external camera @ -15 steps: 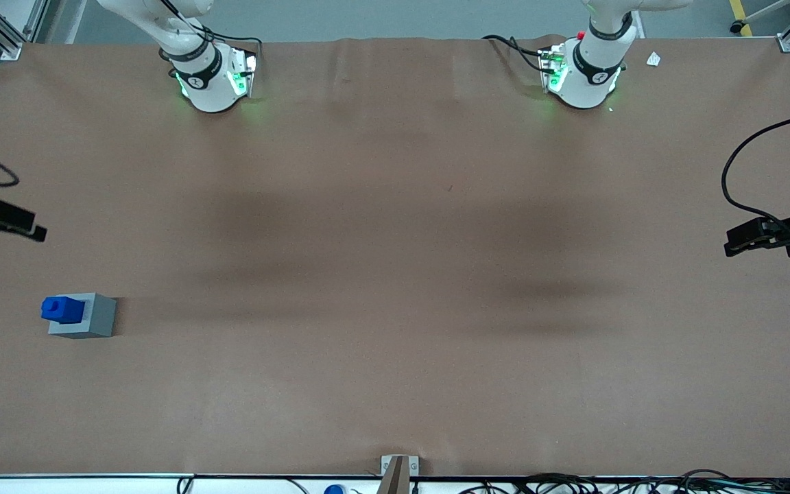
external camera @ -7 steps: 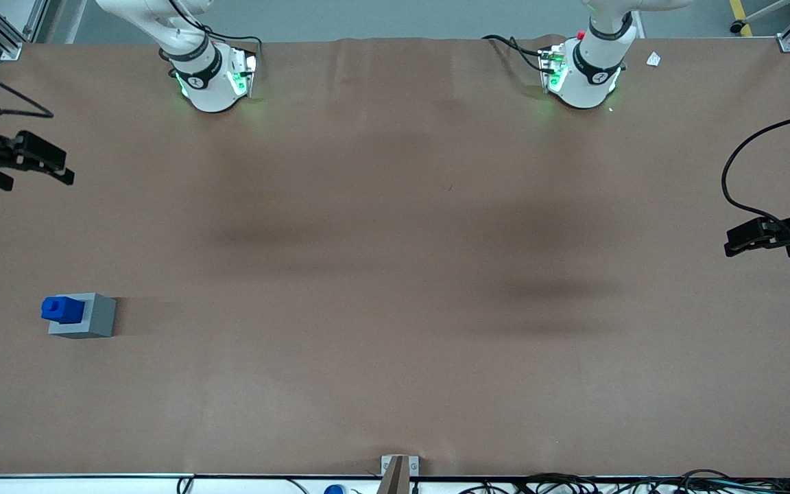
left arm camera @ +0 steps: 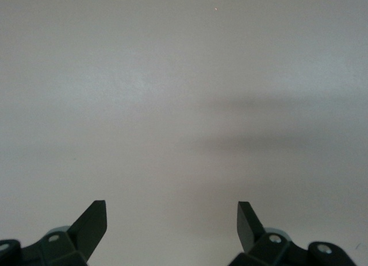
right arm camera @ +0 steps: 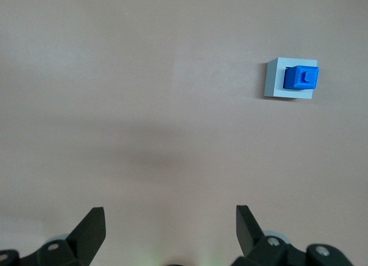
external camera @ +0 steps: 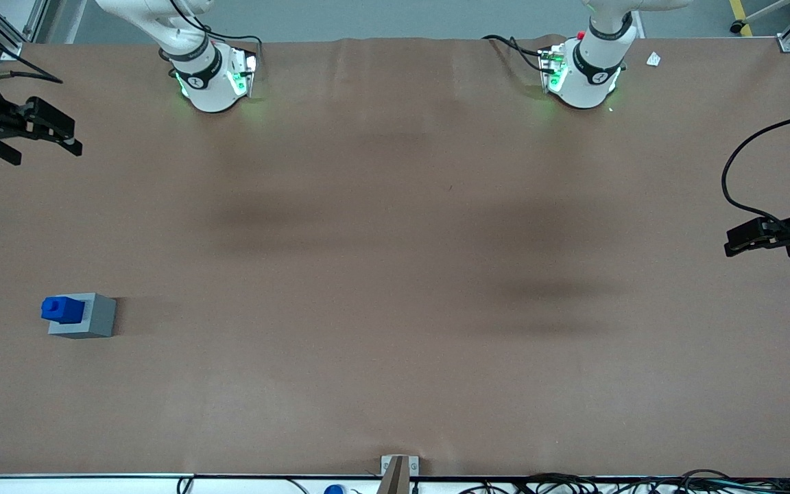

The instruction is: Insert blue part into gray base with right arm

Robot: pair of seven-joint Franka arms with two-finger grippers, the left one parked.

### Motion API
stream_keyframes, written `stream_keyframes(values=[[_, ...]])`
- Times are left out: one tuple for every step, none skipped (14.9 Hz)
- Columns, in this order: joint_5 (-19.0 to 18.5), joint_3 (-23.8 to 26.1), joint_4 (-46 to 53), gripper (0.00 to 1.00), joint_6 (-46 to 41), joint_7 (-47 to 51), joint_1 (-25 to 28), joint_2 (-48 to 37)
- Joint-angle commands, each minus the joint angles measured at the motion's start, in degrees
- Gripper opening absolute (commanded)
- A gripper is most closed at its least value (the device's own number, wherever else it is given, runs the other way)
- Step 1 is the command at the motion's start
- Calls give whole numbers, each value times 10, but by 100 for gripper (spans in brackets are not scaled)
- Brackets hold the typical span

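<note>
One blue part (external camera: 61, 309) and one gray base (external camera: 84, 315) are sitting on the brown table (external camera: 395, 274), and there is only one of each. The gray base is serving as the landmark here. It is lying toward the working arm's end of the table, well nearer to the front camera than that arm's green-lit base.

The blue part is sitting in the top of the gray base, standing upright and rising above the gray top face. It is bright blue, a small block about half as wide as the base, with a small raised step showing on its upper face in the right wrist view (right arm camera: 301, 77). There it is sitting toward one edge of the gray base (right arm camera: 276, 82) rather than at the centre, with a bare strip of gray showing along the remaining edges. The base is a plain light-gray cube, resting flat on the table.

The right arm (external camera: 175, 34) is holding its gripper (external camera: 44, 137) high above the table, well apart from the gray base and farther from the front camera than it. The gripper's two black fingers (right arm camera: 92, 226) are standing spread wide, with nothing between them.
</note>
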Motion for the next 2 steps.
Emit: stream_keyframes(values=[[-8,2,-22,100,14,-14,-3,-20],[-11,2,-22,100,15,-13,-3,-19]])
